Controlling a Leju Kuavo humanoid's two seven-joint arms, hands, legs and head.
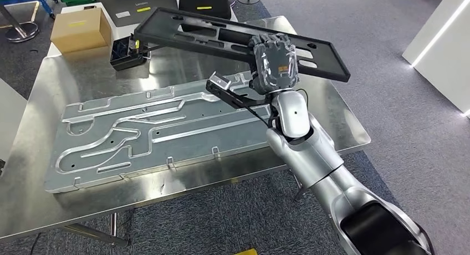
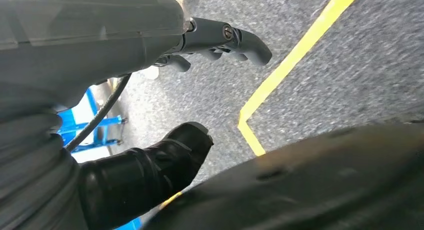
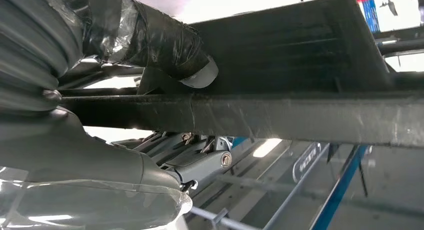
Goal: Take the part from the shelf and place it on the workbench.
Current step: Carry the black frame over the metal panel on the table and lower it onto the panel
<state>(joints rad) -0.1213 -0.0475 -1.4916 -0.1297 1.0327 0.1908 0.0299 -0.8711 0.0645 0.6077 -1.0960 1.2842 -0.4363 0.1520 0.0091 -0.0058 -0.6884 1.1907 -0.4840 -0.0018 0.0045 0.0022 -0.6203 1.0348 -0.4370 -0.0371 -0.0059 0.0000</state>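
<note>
Right robot hand (image 1: 274,61): gripping a long black frame (image 1: 183,30) a little right of its middle, fingers wrapping over the far edge, and holding it raised and tilted above the back half of the table (image 1: 50,205). In the right wrist view the taped thumb (image 3: 165,45) is pressing on one face of the frame's (image 3: 300,65) rim while the other fingers (image 3: 210,157) are curling under the opposite side.

Black frame: flat, rectangular, with long cut-out slots; hanging in the air, not touching the table, its left end reaching over a small black box (image 1: 124,52).

Left robot hand (image 2: 150,120): hanging over grey carpet (image 2: 350,60) with a yellow floor line (image 2: 295,55), holding nothing, thumb (image 2: 150,165) and fingers (image 2: 235,37) standing apart.

Table: bare stainless steel, carrying a large silver metal plate (image 1: 155,133) with pressed channels, lying flat across the middle and below the raised frame.

Small black box: sitting at the back of the table, just beside the plate's far edge.

Cardboard box (image 1: 82,29): sitting beyond the table's back left corner, near the small black box.

Black case (image 1: 205,4): lying behind the table, partly covered by the frame.

Silver arm (image 1: 316,155): rising from the lower right, crossing the table's front right edge.
</note>
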